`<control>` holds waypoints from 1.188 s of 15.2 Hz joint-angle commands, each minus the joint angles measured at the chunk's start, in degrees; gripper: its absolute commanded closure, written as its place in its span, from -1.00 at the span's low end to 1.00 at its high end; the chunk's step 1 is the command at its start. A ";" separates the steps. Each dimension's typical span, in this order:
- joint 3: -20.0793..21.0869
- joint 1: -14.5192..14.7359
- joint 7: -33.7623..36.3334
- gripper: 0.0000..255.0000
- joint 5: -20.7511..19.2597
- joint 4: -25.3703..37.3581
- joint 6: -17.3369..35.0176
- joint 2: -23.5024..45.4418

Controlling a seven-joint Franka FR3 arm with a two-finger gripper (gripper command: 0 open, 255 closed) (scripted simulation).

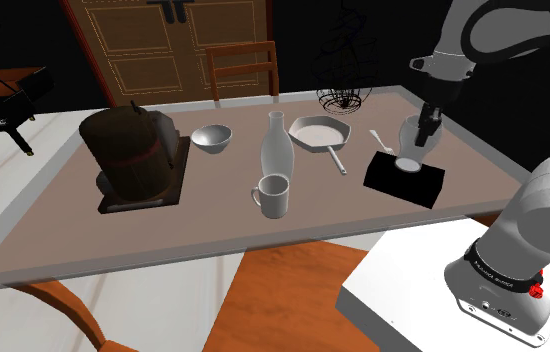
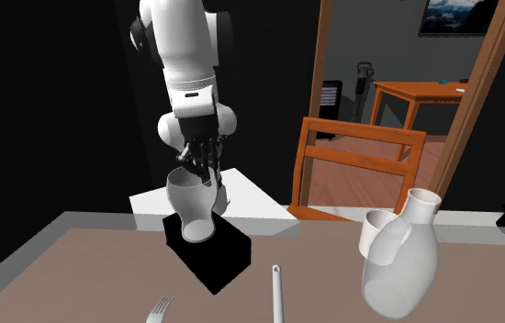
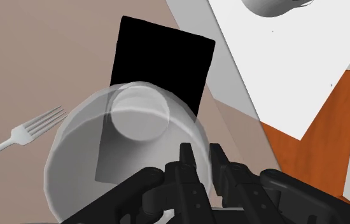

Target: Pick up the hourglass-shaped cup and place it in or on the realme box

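Most of the job looks done from here: my gripper (image 3: 201, 160) has its two fingers pinched on the rim of the white hourglass-shaped cup (image 3: 91, 165), one finger inside the wall and one outside, so the cup is firmly mine. The cup stands upright directly above the black box (image 3: 167, 57), well within its top face. In the second exterior view the cup's foot seems to meet the box lid, though I cannot tell whether it truly rests there or hangs just over it. A fork (image 3: 27, 133) lies on the table (image 1: 213, 230) beside the box, clear of my path. What is left, I judge, is settling the foot down, letting go, and lifting straight off the box
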 commanded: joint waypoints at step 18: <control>0.73 0.35 -0.18 -1.00 0.72 7.11 -7.12 0.26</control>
